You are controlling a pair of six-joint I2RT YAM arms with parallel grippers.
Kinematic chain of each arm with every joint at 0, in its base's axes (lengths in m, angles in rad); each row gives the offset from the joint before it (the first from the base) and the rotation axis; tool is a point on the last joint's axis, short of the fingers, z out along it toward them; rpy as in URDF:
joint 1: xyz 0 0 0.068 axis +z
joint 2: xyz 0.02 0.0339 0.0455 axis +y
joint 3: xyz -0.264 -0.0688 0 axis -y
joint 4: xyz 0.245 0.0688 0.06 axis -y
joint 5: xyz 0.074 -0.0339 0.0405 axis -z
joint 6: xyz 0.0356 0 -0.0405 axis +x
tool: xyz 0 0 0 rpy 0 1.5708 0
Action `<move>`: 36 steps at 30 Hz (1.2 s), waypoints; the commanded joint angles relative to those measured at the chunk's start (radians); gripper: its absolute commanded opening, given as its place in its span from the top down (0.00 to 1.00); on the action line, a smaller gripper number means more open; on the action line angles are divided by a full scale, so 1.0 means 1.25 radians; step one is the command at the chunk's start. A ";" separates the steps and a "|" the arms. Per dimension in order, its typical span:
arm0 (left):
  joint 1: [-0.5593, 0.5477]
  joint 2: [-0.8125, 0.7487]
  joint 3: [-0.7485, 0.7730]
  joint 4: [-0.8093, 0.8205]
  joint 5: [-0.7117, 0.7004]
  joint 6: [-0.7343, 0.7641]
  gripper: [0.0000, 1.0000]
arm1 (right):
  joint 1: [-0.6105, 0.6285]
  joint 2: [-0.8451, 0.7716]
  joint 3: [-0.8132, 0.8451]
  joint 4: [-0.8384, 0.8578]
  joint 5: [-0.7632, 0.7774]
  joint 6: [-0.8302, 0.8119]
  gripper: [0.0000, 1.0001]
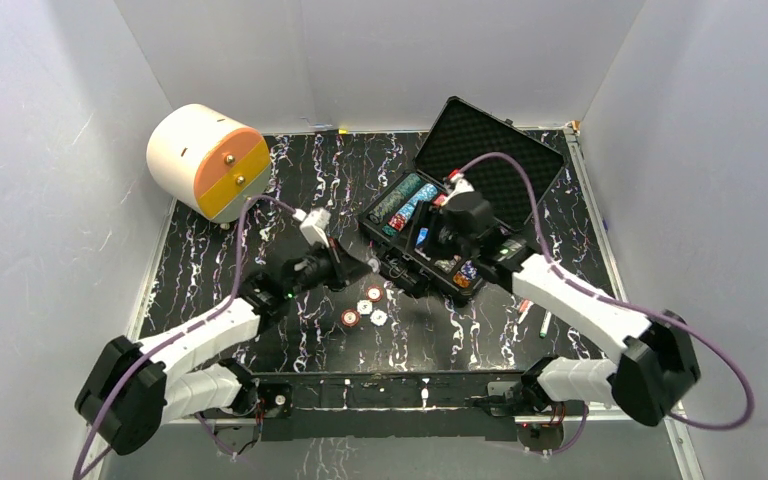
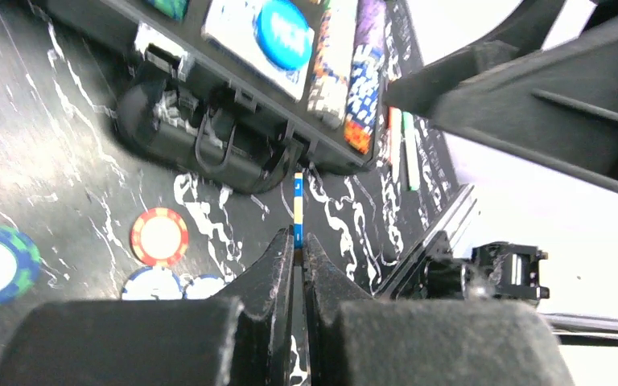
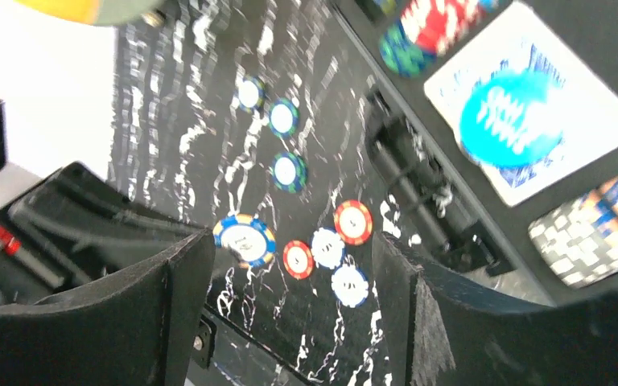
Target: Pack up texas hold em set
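My left claw point(image 2: 298, 241) is clenched on a thin round chip point(image 2: 298, 201). It is pinched edge-on, so only its striped blue-and-yellow rim shows above my dark, rough-grained fingertips point(image 2: 269, 265), and it hangs just in front of the case's handle side.

The case point(image 1: 490, 150) is a black, hard, rectangular shell. Its lid stands open to show dimpled foam lining. In its tray, ridged rows of chips point(image 2: 368, 80) lie on their sides like striped rolls beside a flat white card deck point(image 3: 531, 121) with a round blue mark. A moulded black handle point(image 2: 209, 141) with a rounded loop juts from the case's front wall.

My right claw point(image 3: 292, 240) is released above the case's front edge, its two blocky matte fingers wide apart with nothing between them.

Loose discs lie flat on the glossy black, white-veined table point(image 1: 260, 200) in front of the case. Nearest the case is a red chip point(image 3: 352, 221), with a second red one and two pale chips point(image 3: 327, 247) clustered close by. A blue-and-yellow disc point(image 3: 245, 239) sits just beyond them. Farther from the case are three green-and-blue discs point(image 3: 289, 171).

Off the case's right end, a slim red pen point(image 2: 394, 137) and a green pen point(image 2: 409, 149) lie side by side. Well apart from the case's left end sits a drum-shaped white drawer unit point(image 1: 208, 160) with smooth orange fronts.
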 commanded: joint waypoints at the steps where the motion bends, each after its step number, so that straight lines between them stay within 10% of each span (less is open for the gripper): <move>1: 0.105 -0.063 0.076 -0.054 0.189 0.088 1.00 | -0.051 -0.096 0.058 0.033 -0.087 -0.203 0.21; 14: 0.202 -0.047 0.195 0.162 0.623 -0.050 1.00 | -0.071 -0.107 0.062 0.213 -0.440 -0.148 0.32; 33: 0.202 -0.041 0.177 0.218 0.619 -0.119 1.00 | -0.071 -0.043 0.055 0.321 -0.563 -0.116 1.00; 36: 0.202 -0.052 0.189 0.086 0.554 -0.051 0.65 | -0.072 -0.059 0.078 0.214 -0.471 -0.234 1.00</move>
